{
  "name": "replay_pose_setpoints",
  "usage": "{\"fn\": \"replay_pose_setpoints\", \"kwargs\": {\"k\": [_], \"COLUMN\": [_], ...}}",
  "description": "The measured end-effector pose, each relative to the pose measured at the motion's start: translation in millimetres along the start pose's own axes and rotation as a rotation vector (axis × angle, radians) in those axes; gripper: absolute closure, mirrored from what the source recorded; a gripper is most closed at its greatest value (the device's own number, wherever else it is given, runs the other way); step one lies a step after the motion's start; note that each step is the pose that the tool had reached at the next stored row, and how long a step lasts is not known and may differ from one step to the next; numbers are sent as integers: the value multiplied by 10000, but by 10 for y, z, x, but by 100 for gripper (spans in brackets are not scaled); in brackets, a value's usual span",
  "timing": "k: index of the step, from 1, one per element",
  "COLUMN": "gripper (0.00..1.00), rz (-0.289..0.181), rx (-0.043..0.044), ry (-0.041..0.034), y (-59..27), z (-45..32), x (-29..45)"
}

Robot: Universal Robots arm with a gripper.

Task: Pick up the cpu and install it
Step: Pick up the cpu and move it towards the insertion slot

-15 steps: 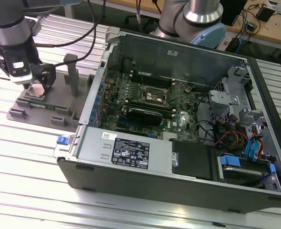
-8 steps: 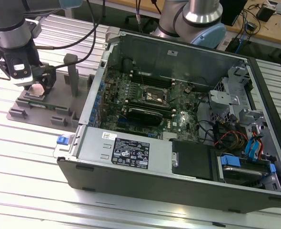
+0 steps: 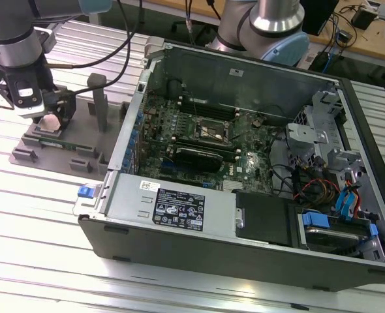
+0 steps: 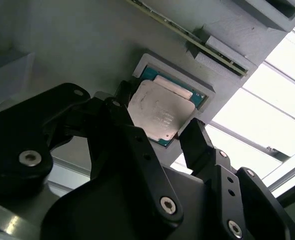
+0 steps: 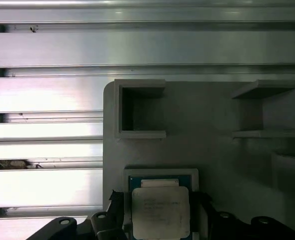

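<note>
The claw [image 4: 156,116] is open wider than the chip, its fingers on either side of the cpu [image 5: 160,212] but not yet gripping it while it sits in its pocket on the gray holder [image 3: 55,149]. This looks like the pick-up step; clearing the pocket calls for a level, straight lift. One chip, one holder, one open computer case [image 3: 199,238], one socket [image 3: 213,132].
</note>
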State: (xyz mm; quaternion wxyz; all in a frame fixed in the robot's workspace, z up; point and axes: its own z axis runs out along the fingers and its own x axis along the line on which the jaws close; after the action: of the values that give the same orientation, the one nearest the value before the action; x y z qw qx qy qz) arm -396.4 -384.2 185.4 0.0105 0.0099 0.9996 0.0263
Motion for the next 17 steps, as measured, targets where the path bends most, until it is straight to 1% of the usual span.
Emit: {"fn": "replay_pose_setpoints", "kwargs": {"k": [8,14,15,16,17], "gripper": [34,34,35,42,45], "rz": [2,2,2,2,2], "rx": [0,-1,-1,0,-1], "ry": [0,-1,-2,-1,-1], "y": [1,2,2,2,2], "z": [5,-13,-13,-14,-14], "x": [2,1,1,1,1]}}
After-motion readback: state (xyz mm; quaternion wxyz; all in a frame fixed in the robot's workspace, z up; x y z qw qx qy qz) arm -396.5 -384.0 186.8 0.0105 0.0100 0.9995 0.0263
